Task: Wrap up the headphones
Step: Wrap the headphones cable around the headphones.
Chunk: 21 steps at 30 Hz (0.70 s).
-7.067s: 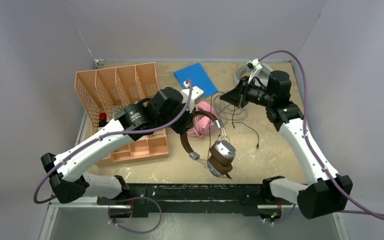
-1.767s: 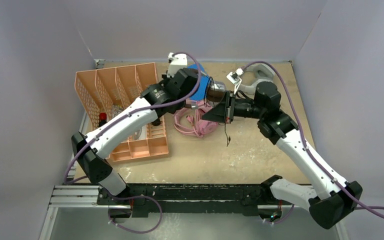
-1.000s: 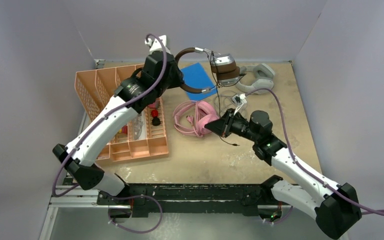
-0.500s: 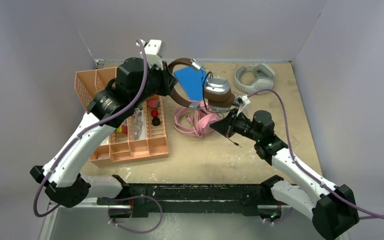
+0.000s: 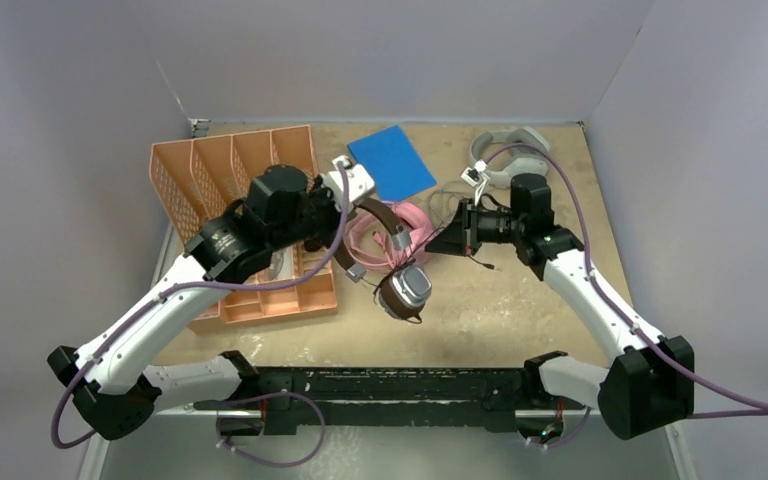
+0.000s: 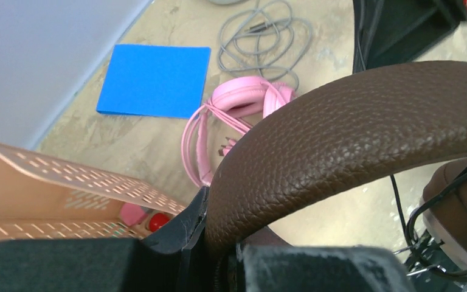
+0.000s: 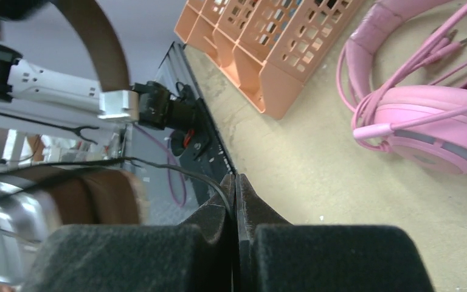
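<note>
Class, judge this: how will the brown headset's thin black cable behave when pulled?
Probably floppy: the cable curves loosely from the right hand. Likely light; it may slip. The cup hangs below the band, so may swing.

The brown headband (image 6: 352,128) — pebbled, matt leather; the pink headset (image 7: 428,118) — smooth, glossy plastic.

grey headset (image 5: 480,150) far right partly hidden behind R arm (image 5: 580,280), in R wrist view brown headset (image 7: 85,207) earcup blurred, cut by edge, pink headset (image 7: 425,115) cut off too
</note>
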### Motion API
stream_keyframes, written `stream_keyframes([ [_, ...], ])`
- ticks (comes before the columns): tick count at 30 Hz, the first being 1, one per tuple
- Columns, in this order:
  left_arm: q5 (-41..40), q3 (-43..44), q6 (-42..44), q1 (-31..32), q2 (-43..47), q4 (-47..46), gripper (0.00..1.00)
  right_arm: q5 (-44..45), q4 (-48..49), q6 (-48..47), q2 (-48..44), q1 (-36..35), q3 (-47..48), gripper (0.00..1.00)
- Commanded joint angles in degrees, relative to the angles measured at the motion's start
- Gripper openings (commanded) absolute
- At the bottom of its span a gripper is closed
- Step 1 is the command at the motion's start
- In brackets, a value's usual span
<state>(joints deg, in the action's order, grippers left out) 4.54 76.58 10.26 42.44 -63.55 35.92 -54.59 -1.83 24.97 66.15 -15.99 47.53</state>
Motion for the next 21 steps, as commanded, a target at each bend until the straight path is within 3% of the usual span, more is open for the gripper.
stream_keyframes([
  [1,-4.35,-0.98,9.15,4.44,-1.24,-0.58,0.00,-5.68,-9.78,-2.04,1.99,0.78,6.50,0.02],
  [3,-7.43,-1.37,9.81,5.43,-2.41,-0.61,0.00,-7.00,-12.97,-2.97,3.49,0.77,9.02,0.05],
  [6,-15.47,-3.23,10.71,7.20,-2.53,-2.49,0.00,-8.60,-22.66,-7.20,5.44,0.75,13.62,0.00],
  [9,-23.49,-6.42,12.15,7.50,-1.10,-5.57,0.00,-10.35,-24.90,-6.40,4.48,0.78,14.55,0.00],
  [15,-31.64,-8.41,12.48,8.55,-1.62,-8.40,0.00,-14.21,-14.58,4.82,0.76,0.59,10.94,0.00],
  [21,-40.70,-3.04,2.17,8.55,-9.10,-7.42,0.00,-10.98,-0.05,23.72,-4.44,0.55,4.78,0.00],
])
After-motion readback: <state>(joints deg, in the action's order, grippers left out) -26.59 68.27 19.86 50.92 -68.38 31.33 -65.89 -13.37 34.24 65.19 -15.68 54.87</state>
